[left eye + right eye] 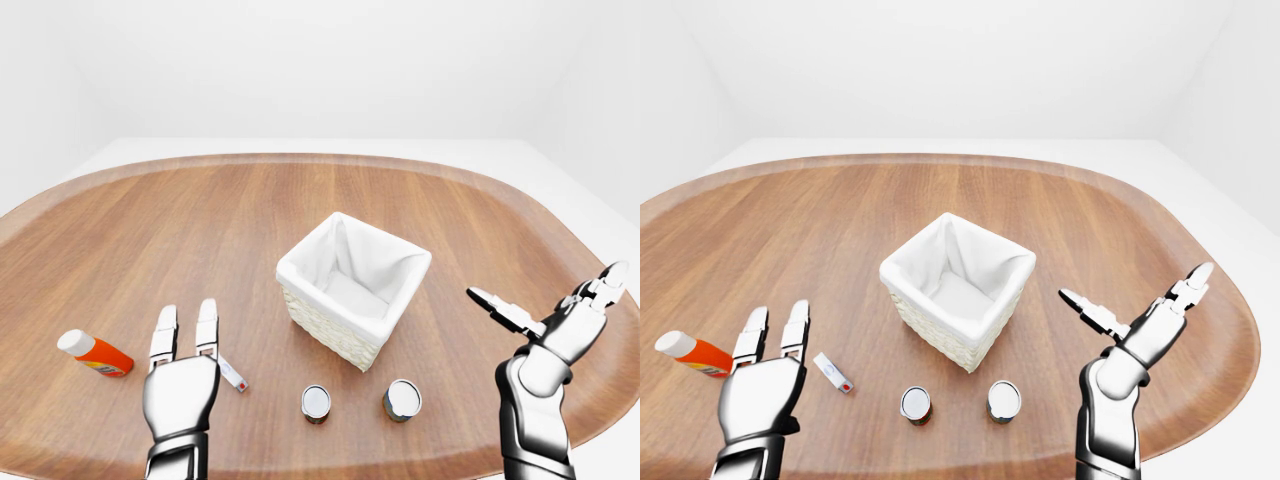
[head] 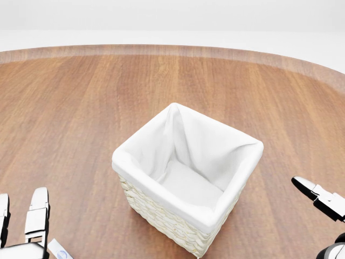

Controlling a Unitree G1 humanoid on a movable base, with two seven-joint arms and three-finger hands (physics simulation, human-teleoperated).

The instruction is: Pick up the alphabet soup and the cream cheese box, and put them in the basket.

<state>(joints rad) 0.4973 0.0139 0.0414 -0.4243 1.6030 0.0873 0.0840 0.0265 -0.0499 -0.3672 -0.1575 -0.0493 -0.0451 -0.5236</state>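
The wicker basket (image 1: 322,326) with a white liner stands mid-table, nothing showing inside it. Two silver-topped cans stand below it in the left-eye view, the left can (image 1: 316,402) and the right can (image 1: 402,399); their labels are hidden, so I cannot tell which is the alphabet soup. A small flat white box (image 1: 232,374) with a red mark, apparently the cream cheese box, lies left of the cans. My left hand (image 1: 188,318) is open, fingers up, just left of that box and apart from it. My right hand (image 1: 545,298) is open and spread right of the basket, holding nothing.
An orange bottle with a white cap (image 1: 93,353) lies at the left of the left-eye view. The round wooden table (image 1: 150,230) has its visible far edge well beyond the basket. In the head view the basket rim (image 2: 161,191) fills the middle.
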